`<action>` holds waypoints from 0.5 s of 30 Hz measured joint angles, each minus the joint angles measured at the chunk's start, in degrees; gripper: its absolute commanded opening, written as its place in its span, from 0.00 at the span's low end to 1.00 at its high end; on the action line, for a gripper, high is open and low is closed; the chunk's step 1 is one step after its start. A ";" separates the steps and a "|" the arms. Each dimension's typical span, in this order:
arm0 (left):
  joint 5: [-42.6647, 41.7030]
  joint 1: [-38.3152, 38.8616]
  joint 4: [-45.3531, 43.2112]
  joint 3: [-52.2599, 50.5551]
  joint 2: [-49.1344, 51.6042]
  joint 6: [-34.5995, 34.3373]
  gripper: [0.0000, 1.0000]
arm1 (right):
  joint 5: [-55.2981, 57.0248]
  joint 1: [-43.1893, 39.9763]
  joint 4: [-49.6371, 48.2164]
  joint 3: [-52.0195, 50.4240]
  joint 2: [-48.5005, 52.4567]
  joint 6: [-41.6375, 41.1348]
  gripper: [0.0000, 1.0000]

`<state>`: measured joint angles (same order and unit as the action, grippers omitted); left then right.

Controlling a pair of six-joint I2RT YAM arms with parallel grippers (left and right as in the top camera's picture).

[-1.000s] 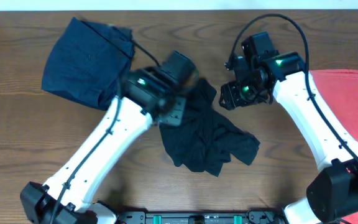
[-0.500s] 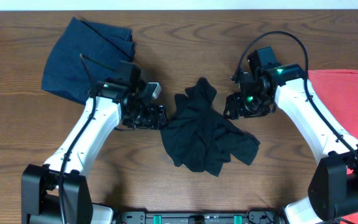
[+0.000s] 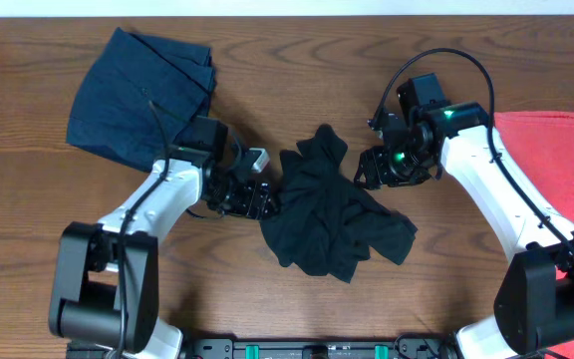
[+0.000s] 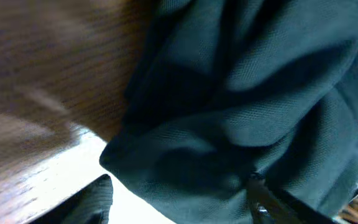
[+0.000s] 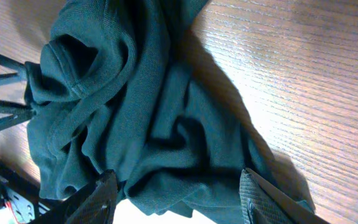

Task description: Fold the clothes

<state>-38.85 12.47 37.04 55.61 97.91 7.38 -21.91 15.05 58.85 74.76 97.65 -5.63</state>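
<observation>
The clothes are three garments. A crumpled black T-shirt (image 3: 329,217) lies mid-table, a navy-blue one (image 3: 138,95) at the far left, and a coral-red one (image 3: 556,150) at the right edge. My left gripper (image 3: 263,199) sits low at the black shirt's left edge. In the left wrist view it (image 4: 182,206) is open, with a fold of the dark cloth (image 4: 241,106) reaching between its fingers. My right gripper (image 3: 369,170) hovers at the shirt's upper right side. Its wrist view shows it (image 5: 182,202) open, straddling a bunched fold of the shirt (image 5: 135,112).
The wooden table (image 3: 446,289) runs to its far edge along the top of the overhead view. The navy garment lies just behind my left arm (image 3: 157,204). The coral-red one lies under and beside my right arm (image 3: 496,189).
My left arm swung back from above the black shirt to the left, then lowered and moved in against the shirt's left edge. The right gripper dropped slightly and has hardly moved since.
</observation>
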 measured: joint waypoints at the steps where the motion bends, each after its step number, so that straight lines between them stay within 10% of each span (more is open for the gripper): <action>1: -0.04 0.00 0.00 0.00 0.13 0.20 0.57 | -0.07 -0.02 0.00 0.00 0.00 0.00 0.61; 15: 4.76 0.00 -2.89 -0.11 0.20 0.39 0.58 | -0.85 0.00 -0.09 0.00 0.00 0.00 0.59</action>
<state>-34.09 12.47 34.15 55.51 98.10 7.77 -22.76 15.05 58.76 74.76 97.65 -5.63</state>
